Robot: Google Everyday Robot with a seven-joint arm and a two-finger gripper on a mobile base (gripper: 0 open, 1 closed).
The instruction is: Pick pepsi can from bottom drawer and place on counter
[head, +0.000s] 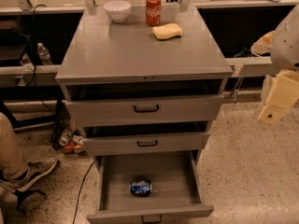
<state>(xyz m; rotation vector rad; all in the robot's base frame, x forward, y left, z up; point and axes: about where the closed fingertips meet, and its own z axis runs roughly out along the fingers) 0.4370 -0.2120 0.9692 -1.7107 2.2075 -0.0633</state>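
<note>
My tool [276, 104] hangs right of the counter [135, 50]; grip state I cannot tell. The pepsi can [140, 187] lies sideways in the open bottom drawer [161, 169], well below-left of the tool, long axis crosswise.

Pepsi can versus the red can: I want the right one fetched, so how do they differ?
The small blue aluminium pepsi can lies on its side; the red Coca-Cola can stands upright. The pepsi can is in the open grey bottom drawer; the Coca-Cola can is on the flat grey counter. Both are drink cans. The cream pincer hangs at the right edge of the view, touching neither.
</note>
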